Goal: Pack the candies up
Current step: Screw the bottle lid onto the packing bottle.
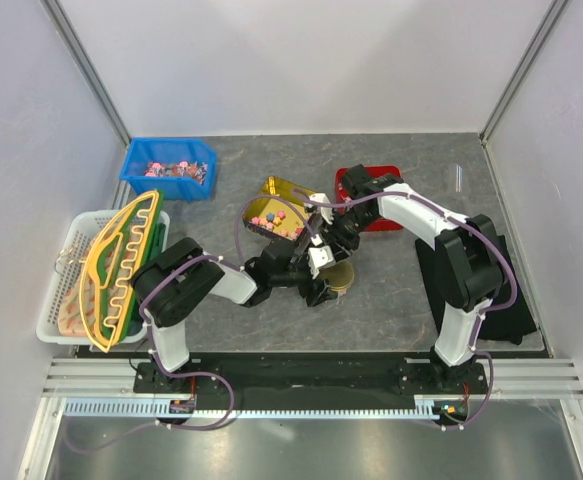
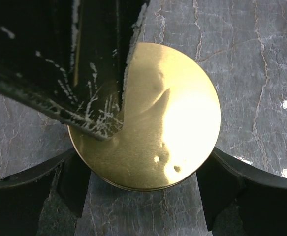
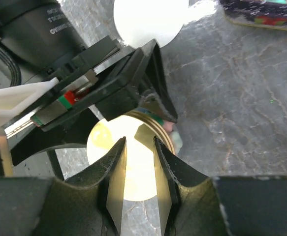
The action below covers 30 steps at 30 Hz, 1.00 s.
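Grey marbled counter (image 1: 396,295), plain white walls round it. Mixed-colour unwrapped candies (image 1: 276,220) sit in a gold metal tin (image 1: 281,190) mid-counter, so filling looks approx. done. Round gold metal lid (image 2: 173,128) sits on top of a clear jar of candies. Left gripper (image 2: 143,164) fingers spread wide either side of the lid. Right gripper (image 3: 139,142) fingers nearly together above it; pinching or not, can't tell.

The round gold metal lid (image 2: 177,123) gleams, brushed smooth but pitted with a few small dents. Under it, the grey marbled tabletop (image 2: 261,64) has a dull sheen. The right gripper (image 3: 138,142) has matt black plastic fingers (image 2: 45,59), scratched white.
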Available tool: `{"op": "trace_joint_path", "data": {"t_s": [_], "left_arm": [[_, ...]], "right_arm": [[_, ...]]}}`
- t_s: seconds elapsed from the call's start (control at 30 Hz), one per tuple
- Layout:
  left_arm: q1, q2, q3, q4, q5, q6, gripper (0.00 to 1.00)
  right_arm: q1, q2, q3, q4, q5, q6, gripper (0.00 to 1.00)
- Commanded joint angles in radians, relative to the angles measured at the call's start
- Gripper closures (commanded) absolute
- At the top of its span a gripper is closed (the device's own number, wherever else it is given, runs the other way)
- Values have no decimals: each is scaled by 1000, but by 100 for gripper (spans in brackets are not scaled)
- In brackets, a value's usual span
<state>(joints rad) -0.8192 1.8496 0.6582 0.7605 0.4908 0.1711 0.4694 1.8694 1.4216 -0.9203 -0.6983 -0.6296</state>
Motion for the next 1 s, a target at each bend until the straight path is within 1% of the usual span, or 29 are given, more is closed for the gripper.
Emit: {"op": "trace_joint_path", "data": {"t_s": [0.0,0.23,0.4,0.67,0.73,0.8,0.87,0.97], "left_arm": [[0,34,4,-84,-40,27,43],[-1,34,4,-84,-37,25,43],[0,34,4,-84,-37,25,43],[-1,34,6,-89,-41,27,43],[-1,36,7,-87,-40,27,43],[-1,37,8,-89,-41,27,43],[-1,36,8,-90,-41,25,43],[-1,37,11,-92,-43,25,43]], "right_arm": [[-41,-19,-15,50,-49,-24,65],[-112,-18,-18,40,-81,-47,65],[-114,39,17,-32,-131,-84,65],[-110,79,19,-55,-147,-105,68],[-110,80,16,-55,-145,-99,72],[-110,80,10,-57,-145,-94,73],[-110,70,0,-55,-135,-90,78],[-112,57,-15,-58,-116,-81,81]]}}
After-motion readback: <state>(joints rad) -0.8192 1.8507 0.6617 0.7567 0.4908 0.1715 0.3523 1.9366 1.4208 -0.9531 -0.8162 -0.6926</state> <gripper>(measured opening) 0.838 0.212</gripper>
